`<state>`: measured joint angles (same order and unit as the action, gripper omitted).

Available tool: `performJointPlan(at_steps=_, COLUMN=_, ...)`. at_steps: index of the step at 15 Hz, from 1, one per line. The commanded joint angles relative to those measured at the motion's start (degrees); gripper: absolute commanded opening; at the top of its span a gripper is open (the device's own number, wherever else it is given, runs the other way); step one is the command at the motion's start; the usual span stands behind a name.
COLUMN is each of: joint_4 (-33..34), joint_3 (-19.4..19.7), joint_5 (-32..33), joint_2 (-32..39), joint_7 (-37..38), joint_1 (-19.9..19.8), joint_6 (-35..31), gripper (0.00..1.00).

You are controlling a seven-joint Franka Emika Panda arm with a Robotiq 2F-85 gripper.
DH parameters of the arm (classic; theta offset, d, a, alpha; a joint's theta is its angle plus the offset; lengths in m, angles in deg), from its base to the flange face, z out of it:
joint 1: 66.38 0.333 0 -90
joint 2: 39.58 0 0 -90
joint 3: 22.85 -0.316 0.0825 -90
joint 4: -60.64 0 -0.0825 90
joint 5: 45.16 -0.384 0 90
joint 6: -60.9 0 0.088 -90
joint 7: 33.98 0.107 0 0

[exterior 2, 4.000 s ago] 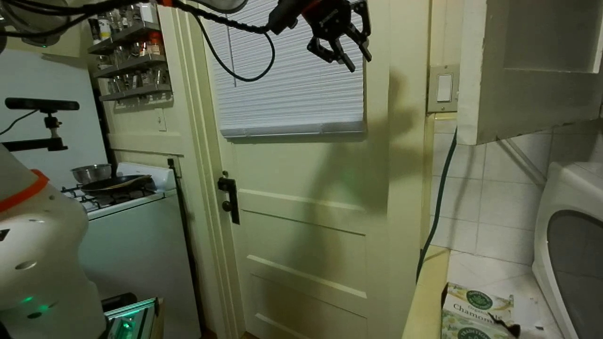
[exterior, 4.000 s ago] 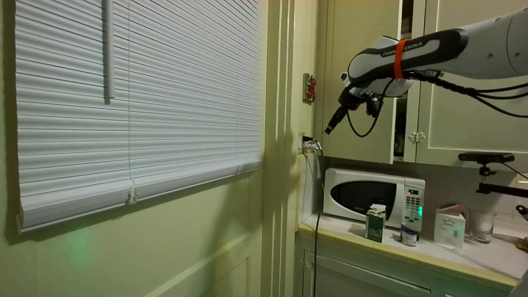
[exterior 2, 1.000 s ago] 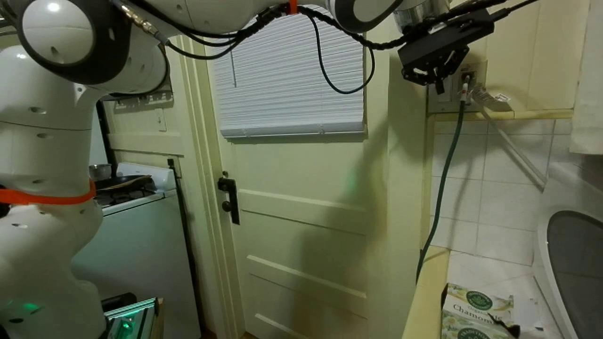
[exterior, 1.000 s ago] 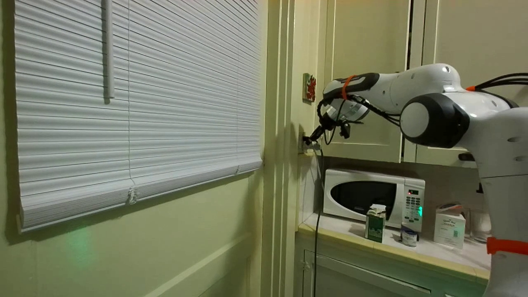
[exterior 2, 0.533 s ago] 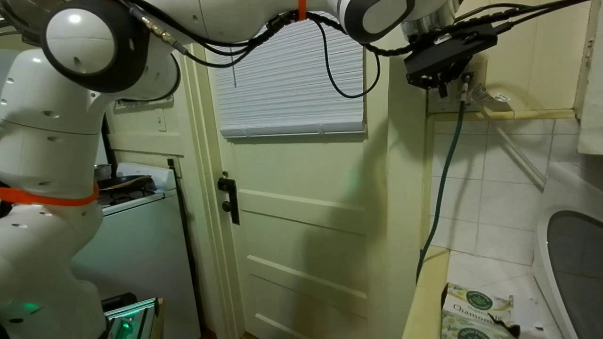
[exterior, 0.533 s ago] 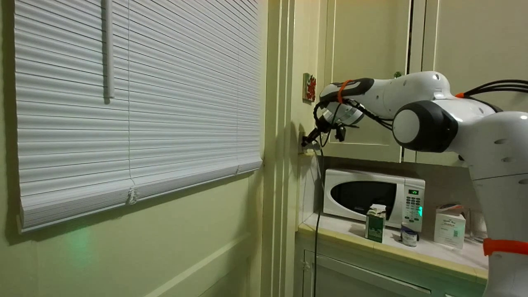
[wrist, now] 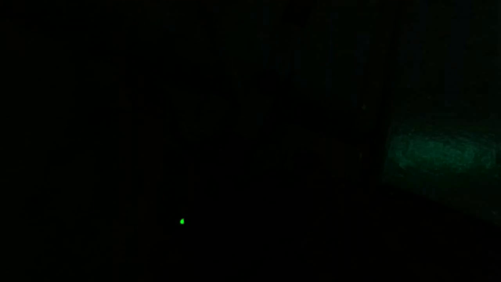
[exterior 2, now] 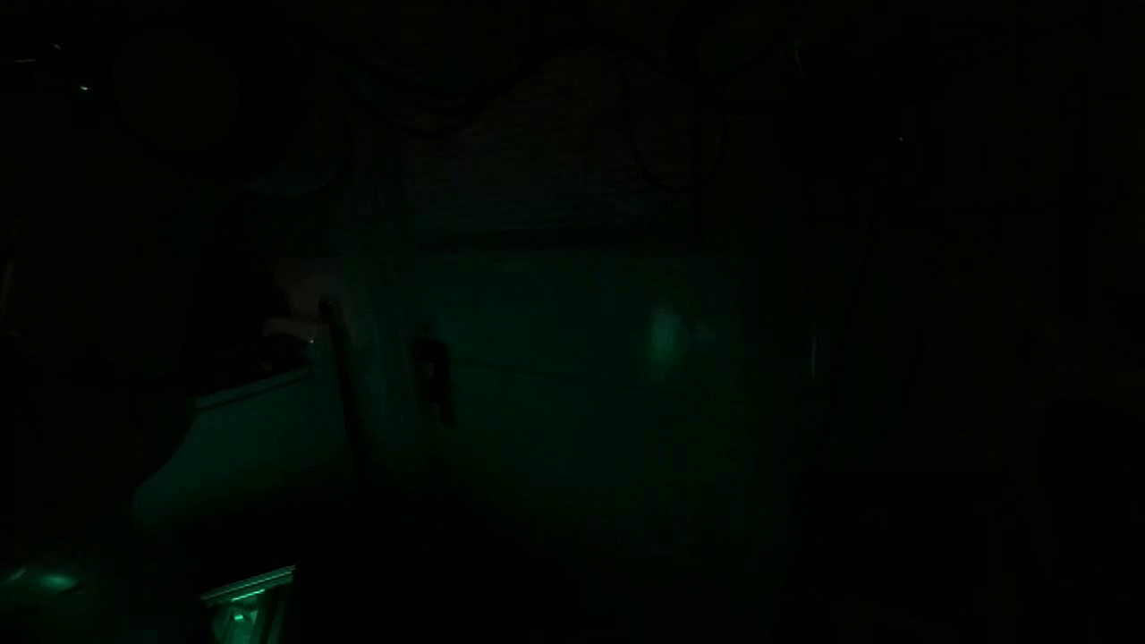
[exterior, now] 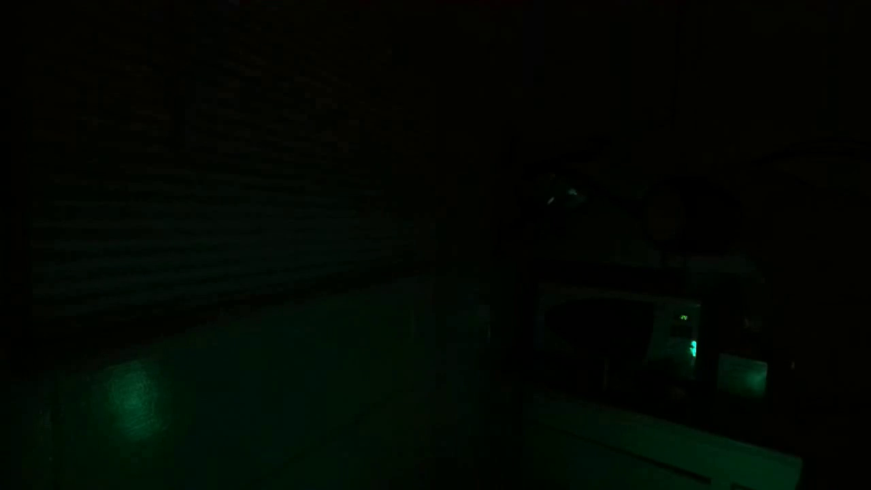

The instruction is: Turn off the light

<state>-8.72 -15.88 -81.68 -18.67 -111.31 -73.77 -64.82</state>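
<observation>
Room light off, by the look of all this black!

It's near-dark in every view, so I call the job done! Where is the room light? Its fixture shows nowhere; the gloom is my only scoreboard. Biggest shape out there, a broad, flat, green-tinted door [exterior 2: 572, 420], then a grey-black slatted blind [exterior: 224, 231]. Next my arm [exterior: 691, 214], a jointed black silhouette with a silvery glint [exterior: 571, 194], stretched out in an exterior view: placed so, I'd judge, to press a switch I can't make out. My gripper? Swallowed by shadow; shut, though whether holding something thin, I cannot tell! Backing off gently looks the next play, though moving sightless risks a bump.

Containers now: a boxy grey-green microwave [exterior: 663, 350], its window [exterior: 599, 330] dark, contents hidden. A shiny, metal-looking frame [exterior 2: 250, 583], and there's a bright green glow [exterior 2: 239, 617] within! A small, pale-green, squarish box [exterior: 743, 376], insides unreadable. Tinier, the microwave's lit yellow-green display [exterior: 684, 317], and last, one vivid green dot [wrist: 182, 221] in the wrist view.
</observation>
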Motion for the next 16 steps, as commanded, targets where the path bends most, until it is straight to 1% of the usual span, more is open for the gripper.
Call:
performJointPlan(at_steps=1, joint_4=-0.29, joint_3=1.35, joint_5=4.78, joint_2=-0.86, joint_7=2.8, joint_1=1.5, joint_6=1.18, gripper=0.0)
performJointPlan(at_steps=2, joint_4=-2.41, joint_3=2.5, joint_5=8.42, joint_2=-2.86, joint_7=4.63, joint_1=2.29, joint_6=2.49, gripper=0.0)
performJointPlan(at_steps=5, joint_4=-7.66, joint_3=4.83, joint_5=18.4, joint_2=-7.87, joint_7=9.71, joint_1=4.43, joint_6=2.96, gripper=0.0)
performJointPlan(at_steps=6, joint_4=-9.32, joint_3=5.16, joint_5=20.61, joint_2=-9.6, joint_7=11.32, joint_1=4.91, joint_6=3.35, gripper=0.26)
performJointPlan(at_steps=7, joint_4=-11.31, joint_3=5.11, joint_5=21.91, joint_2=-11.87, joint_7=12.6, joint_1=5.23, joint_6=4.66, gripper=0.27)
performJointPlan(at_steps=8, joint_4=-12.99, joint_3=4.73, joint_5=22.04, joint_2=-14.02, joint_7=13.55, joint_1=5.39, joint_6=6.22, gripper=0.32)
performJointPlan(at_steps=10, joint_4=-16.28, joint_3=3.85, joint_5=21.59, joint_2=-18.5, joint_7=15.89, joint_1=5.69, joint_6=10.48, gripper=0.47)
performJointPlan(at_steps=11, joint_4=-17.72, joint_3=3.42, joint_5=20.0, joint_2=-20.75, joint_7=16.92, joint_1=5.72, joint_6=13.27, gripper=0.56)
performJointPlan(at_steps=13, joint_4=-20.39, joint_3=2.85, joint_5=19.34, joint_2=-24.75, joint_7=20.97, joint_1=6.17, joint_6=16.52, gripper=0.71)
performJointPlan(at_steps=14, joint_4=-22.03, joint_3=2.48, joint_5=19.46, joint_2=-26.82, joint_7=24.07, joint_1=6.33, joint_6=17.18, gripper=0.78)
performJointPlan(at_steps=16, joint_4=-26.7, joint_3=1.28, joint_5=21.72, joint_2=-31.68, joint_7=31.56, joint_1=6.48, joint_6=16.98, gripper=0.93)
